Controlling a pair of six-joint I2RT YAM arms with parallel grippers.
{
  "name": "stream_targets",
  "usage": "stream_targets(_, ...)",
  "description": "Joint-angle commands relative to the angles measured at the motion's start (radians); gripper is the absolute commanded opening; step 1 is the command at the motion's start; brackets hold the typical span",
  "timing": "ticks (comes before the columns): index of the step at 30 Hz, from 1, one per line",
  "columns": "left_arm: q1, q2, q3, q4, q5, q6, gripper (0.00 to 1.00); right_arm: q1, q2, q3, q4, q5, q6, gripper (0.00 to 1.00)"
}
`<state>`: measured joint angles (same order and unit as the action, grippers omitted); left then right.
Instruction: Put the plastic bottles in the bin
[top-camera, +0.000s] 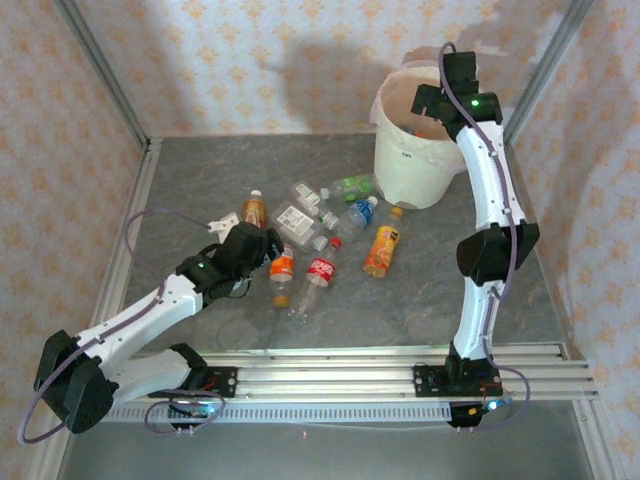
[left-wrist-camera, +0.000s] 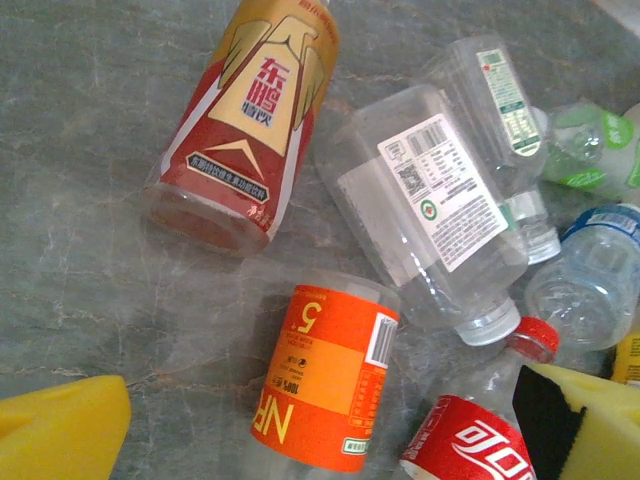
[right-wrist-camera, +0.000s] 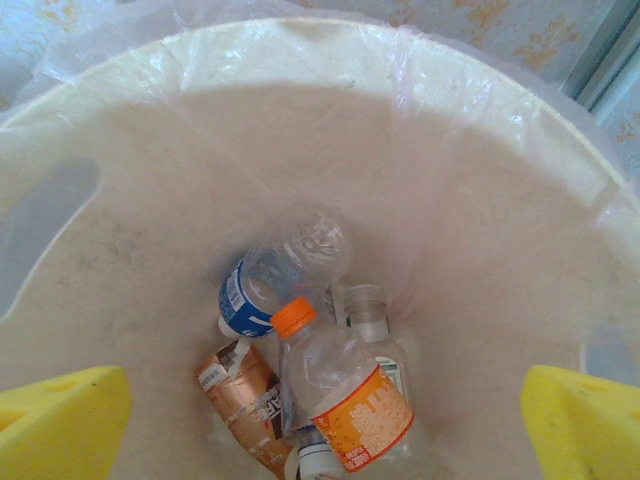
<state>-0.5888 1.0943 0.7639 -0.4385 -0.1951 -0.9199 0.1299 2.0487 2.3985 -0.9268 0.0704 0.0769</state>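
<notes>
left pincer (left-wrist-camera: 325, 428) spread wide, nothing held, low over clear plastic bottle with orange label (left-wrist-camera: 335, 375) lying on grey stone-look table (left-wrist-camera: 80, 200). clear bottle with red cola label (left-wrist-camera: 470, 445) just beside one yellow fingertip (left-wrist-camera: 590, 430). orange bottle with red-gold label (left-wrist-camera: 250, 120) lies farther off. right pincer (right-wrist-camera: 322, 420) also spread, empty, above large round white bin with thin liner (right-wrist-camera: 470, 200). on the bin's bottom: blue-labelled clear bottle (right-wrist-camera: 255, 290), orange-capped clear bottle (right-wrist-camera: 340, 390), others.

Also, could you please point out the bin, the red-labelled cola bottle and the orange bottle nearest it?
bin (top-camera: 412, 172), top view, on its white outer wall.
red-labelled cola bottle (top-camera: 320, 269), top view, on its red label.
orange bottle (top-camera: 383, 246), top view, mid-body.
</notes>
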Motion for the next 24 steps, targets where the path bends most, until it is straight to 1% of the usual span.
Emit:
stream_targets(1,0.012,0.02,0.029,-0.029,-0.018,-0.021,1.0,0.0,-0.07,-0.014,0.023,-0.028,-0.008,0.99)
stream_targets(7,0.022,0.044,0.042,-0.043,-0.017,-0.022,1.0,0.011,-0.148,-0.054,0.053,-0.062,-0.008,0.99)
stream_targets(10,0.029,0.048,0.04,-0.052,-0.019,-0.026,1.0,0.033,-0.24,-0.161,0.127,-0.071,-0.023,0.99)
stream_targets(13,0.041,0.05,0.033,-0.05,-0.008,-0.031,1.0,0.062,-0.357,-0.312,0.229,-0.075,-0.035,0.99)
stream_targets(16,0.047,0.05,0.022,-0.046,0.006,-0.036,1.0,0.089,-0.479,-0.465,0.301,-0.095,-0.013,0.99)
stream_targets(20,0.053,0.036,-0.005,-0.041,0.01,-0.049,1.0,0.139,-0.676,-0.732,0.421,-0.218,0.019,0.99)
stream_targets(24,0.059,0.021,-0.044,-0.002,0.039,-0.052,1.0,0.2,-0.858,-0.985,0.545,-0.234,0.107,0.99)
